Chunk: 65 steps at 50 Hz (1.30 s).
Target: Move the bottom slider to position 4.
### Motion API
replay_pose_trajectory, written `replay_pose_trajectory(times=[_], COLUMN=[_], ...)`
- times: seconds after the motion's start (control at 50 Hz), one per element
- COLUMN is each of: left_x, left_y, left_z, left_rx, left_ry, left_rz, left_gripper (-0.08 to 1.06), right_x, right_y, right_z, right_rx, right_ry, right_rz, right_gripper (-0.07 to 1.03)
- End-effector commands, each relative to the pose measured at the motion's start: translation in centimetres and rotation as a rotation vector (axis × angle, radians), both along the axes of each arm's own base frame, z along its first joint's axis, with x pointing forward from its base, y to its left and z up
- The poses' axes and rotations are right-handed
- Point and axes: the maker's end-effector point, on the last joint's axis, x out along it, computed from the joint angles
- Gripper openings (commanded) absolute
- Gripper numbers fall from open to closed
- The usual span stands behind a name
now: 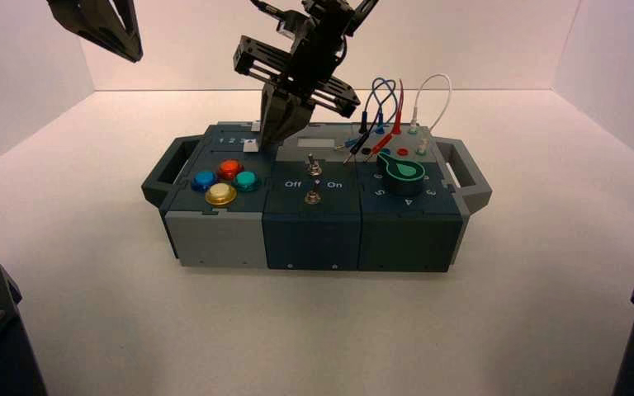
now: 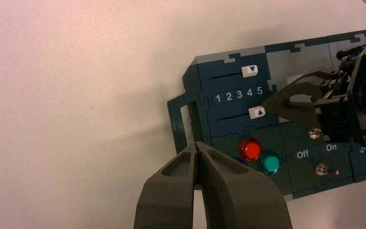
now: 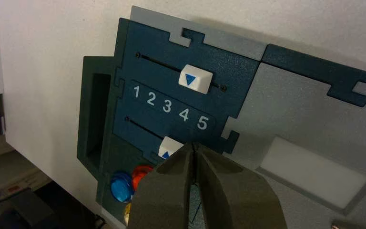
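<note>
The bottom slider (image 3: 170,147) is a small white knob with a blue triangle, in the track below the numeral row 1-5 (image 3: 167,106). It sits near the 4-5 end of that row, as the left wrist view also shows (image 2: 257,112). My right gripper (image 3: 194,145) is shut, its tip right beside the knob on the 5 side, touching or nearly so. From above, the right gripper (image 1: 274,142) points down at the box's back left, next to the knob (image 1: 250,145). My left gripper (image 1: 132,51) is shut and held high off the box's left end.
A second white slider (image 3: 195,78) runs in the unnumbered track above the numerals. Red, blue, teal and yellow buttons (image 1: 229,169) lie in front of the sliders. Two toggle switches (image 1: 314,169) sit in the box's middle; a black dial with a green pointer (image 1: 400,169) and looped wires (image 1: 396,103) fill the box's right.
</note>
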Motion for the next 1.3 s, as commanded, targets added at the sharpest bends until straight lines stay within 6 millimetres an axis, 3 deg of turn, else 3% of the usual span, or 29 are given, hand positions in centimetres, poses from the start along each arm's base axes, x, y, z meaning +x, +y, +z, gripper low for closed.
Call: replay_pose_trajectory(times=[0.02, 0.5, 0.72, 1.08, 1.3], left_x=[0.4, 0.3, 0.3, 0.5, 0.6], left_y=[-0.2, -0.1, -0.1, 0.3, 0.5], left_z=[0.9, 0.8, 0.9, 1.3, 1.3], left_rx=[-0.005, -0.001, 0.002, 0.006, 0.008], left_ry=[-0.028, -0.024, -0.029, -0.061, -0.064], left_rz=[-0.007, -0.009, -0.010, -0.003, 0.001], left_gripper=[-0.03, -0.03, -0.03, -0.03, -0.03], right_x=[-0.1, -1.3, -1.7, -2.0, -2.8], right_y=[0.6, -1.6, -2.4, -4.9, -6.2], right_z=[0.7, 1.1, 4.1, 11.8, 12.8], right_rx=[0.011, -0.024, -0.007, -0.009, -0.030], right_ry=[-0.015, -0.040, -0.110, -0.370, -0.417], right_rz=[0.013, 0.034, 0.057, 0.156, 0.184], right_gripper=[-0.02, -0.02, -0.02, -0.02, -0.02])
